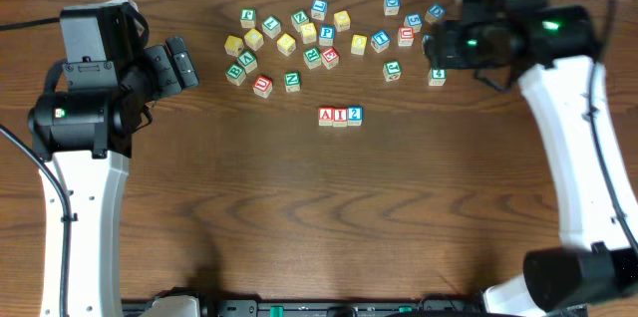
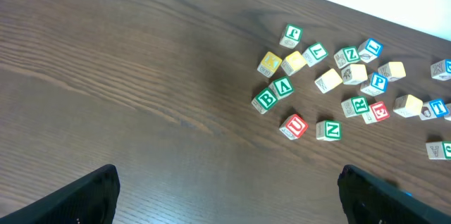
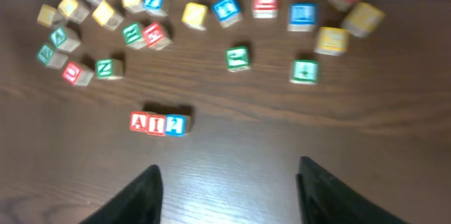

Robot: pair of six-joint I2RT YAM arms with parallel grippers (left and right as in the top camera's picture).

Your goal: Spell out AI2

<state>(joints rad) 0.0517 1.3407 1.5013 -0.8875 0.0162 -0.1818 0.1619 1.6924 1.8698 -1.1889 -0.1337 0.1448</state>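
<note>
Three likely light, rigid cubes, A [image 1: 326, 116], I [image 1: 340, 116], 2 [image 1: 354, 115], are touching, away from the table [image 1: 219, 217] edges, inviting flat-side pinches; left gripper [image 2: 227, 182] and right gripper [image 3: 229, 171] are hanging released, empty.

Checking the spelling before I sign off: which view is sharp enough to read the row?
Overhead: AI2 row sharp, evenly lit, characters readable. Right wrist: soft and blurred, AI2 row only just legible. Left wrist: crisp, but that row is mostly hidden behind the gripper finger.

- Your left gripper [image 2: 227, 175] hangs wide open, nothing between its fingers.
- Your right gripper [image 3: 227, 168] hovers with fingers parted, also empty.
</note>
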